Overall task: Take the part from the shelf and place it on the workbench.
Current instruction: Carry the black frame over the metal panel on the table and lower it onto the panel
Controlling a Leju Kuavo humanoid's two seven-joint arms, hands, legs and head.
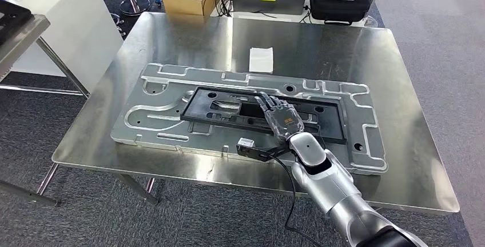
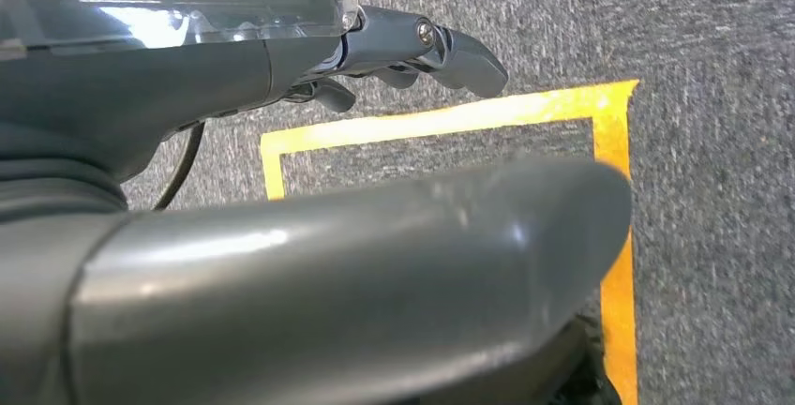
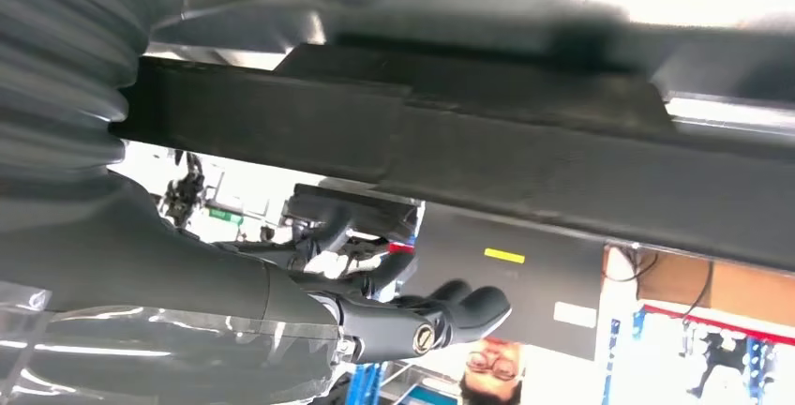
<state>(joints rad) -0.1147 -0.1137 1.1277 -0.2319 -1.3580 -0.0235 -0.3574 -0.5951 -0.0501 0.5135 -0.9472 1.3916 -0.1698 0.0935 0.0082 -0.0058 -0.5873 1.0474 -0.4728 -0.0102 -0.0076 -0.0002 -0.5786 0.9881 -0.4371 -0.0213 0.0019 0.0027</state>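
At centre frame the right hand (image 1: 278,118) hovers flat, fingers spread and gripping nothing, above the black rectangular frame part (image 1: 229,110) atop the steel workbench (image 1: 366,58).

Part (image 1: 251,110) under the right hand (image 1: 280,118) hidden; right arm cut off below.

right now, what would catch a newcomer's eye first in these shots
A large grey metal plate lies across the shiny steel workbench, with a black frame part on top of it. The right robot hand hovers over the frame, fingers spread. A white paper slip lies behind.
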